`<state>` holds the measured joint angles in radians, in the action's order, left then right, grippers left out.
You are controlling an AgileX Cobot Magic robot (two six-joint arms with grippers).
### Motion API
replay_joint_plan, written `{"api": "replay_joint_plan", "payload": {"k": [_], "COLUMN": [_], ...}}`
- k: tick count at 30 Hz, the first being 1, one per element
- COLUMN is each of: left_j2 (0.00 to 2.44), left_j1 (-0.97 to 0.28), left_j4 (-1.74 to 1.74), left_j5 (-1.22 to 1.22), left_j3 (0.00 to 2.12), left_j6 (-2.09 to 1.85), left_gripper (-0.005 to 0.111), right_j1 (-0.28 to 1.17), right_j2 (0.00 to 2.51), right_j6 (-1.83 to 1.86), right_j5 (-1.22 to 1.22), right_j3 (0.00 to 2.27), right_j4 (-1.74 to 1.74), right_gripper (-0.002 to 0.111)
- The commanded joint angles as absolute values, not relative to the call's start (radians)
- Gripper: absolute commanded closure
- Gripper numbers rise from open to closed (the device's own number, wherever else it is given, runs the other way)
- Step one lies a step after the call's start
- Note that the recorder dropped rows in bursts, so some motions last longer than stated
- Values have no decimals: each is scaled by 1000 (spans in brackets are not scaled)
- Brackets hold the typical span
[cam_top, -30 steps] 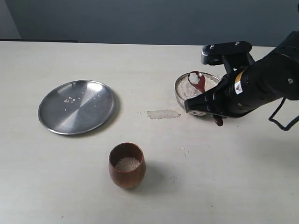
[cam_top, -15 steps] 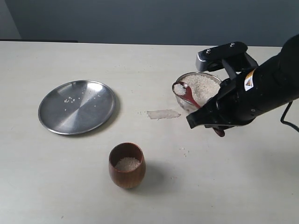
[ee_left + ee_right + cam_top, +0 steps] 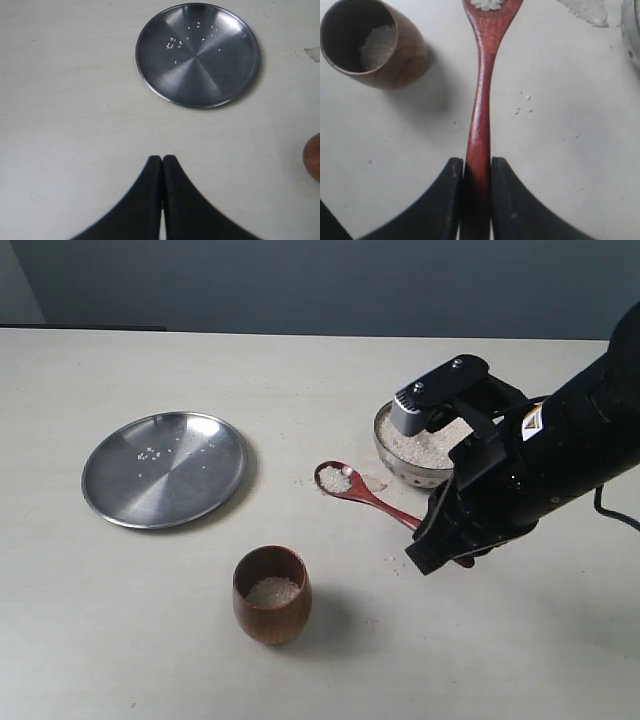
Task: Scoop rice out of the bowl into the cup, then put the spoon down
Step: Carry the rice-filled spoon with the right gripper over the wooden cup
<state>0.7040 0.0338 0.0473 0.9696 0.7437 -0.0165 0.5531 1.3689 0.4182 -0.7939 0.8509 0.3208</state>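
My right gripper [image 3: 476, 167] is shut on the handle of the reddish-brown wooden spoon [image 3: 481, 107]. The spoon [image 3: 362, 490] hangs over the table between bowl and cup, its small bowl loaded with white rice [image 3: 335, 479]. The faceted metal bowl [image 3: 400, 462] holds a heap of rice and is partly hidden behind my right arm [image 3: 520, 475]. The wooden cup [image 3: 272, 594] stands nearer the front with some rice [image 3: 377, 42] in its bottom. The cup [image 3: 372, 44] stands in front and to the left of the spoon's tip. My left gripper [image 3: 162, 159] is shut and empty above bare table.
A flat steel plate [image 3: 165, 468] with a few loose grains lies at the left; this plate [image 3: 198, 55] also shows in the left wrist view. A pale smear [image 3: 372, 483] and scattered grains [image 3: 523, 105] mark the table near the bowl.
My right arm has carried the loaded spoon out of the bowl, forward and leftward toward the cup. The left gripper was already shut earlier.
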Motion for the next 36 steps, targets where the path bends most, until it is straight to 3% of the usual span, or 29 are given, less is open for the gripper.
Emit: {"api": "replay_joint_plan", "payload": {"k": [1, 14, 23, 36], "left_j2": [704, 704, 704, 704], "left_j1": [38, 38, 38, 38], "left_j4": [47, 47, 47, 47], "left_j5": [964, 964, 964, 964], "left_j3": [749, 749, 749, 749], "left_j6": [-18, -18, -18, -18], "left_gripper": [106, 106, 106, 106], "right_j1": [548, 548, 680, 703], "right_j2": [1330, 1277, 1277, 1281], "right_j6": [489, 727, 693, 676], "right_j5": [-832, -956, -931, -853], "right_j3": [849, 849, 849, 855], "right_j4": [326, 450, 335, 230], "right_gripper": [109, 109, 109, 109]}}
